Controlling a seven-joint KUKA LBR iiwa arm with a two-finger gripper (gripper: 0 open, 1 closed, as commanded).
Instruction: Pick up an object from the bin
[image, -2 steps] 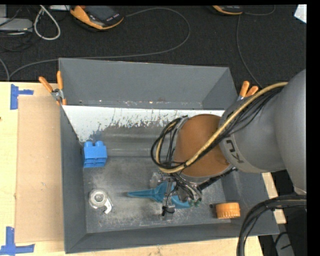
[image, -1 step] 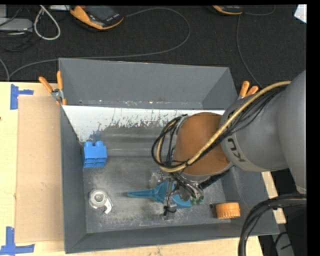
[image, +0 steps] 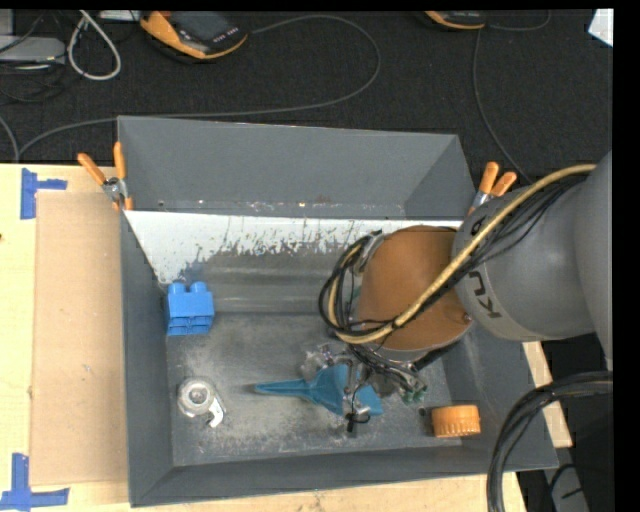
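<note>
Teal funnel-like piece (image: 300, 388) lies on the floor of the bin (image: 290, 170) near its front wall, pointed tip aimed left, and the gripper (image: 352, 408) is down right on its wide end. Nothing's lifted yet, so I'd judge the grasp and the raise are both left to do. Whether the gripper is closed on it I can't tell: the orange wrist cover (image: 410, 285) and cables (image: 345, 300) crowd the contact. A small green bit (image: 413, 397) beside it is perhaps another object.
</note>
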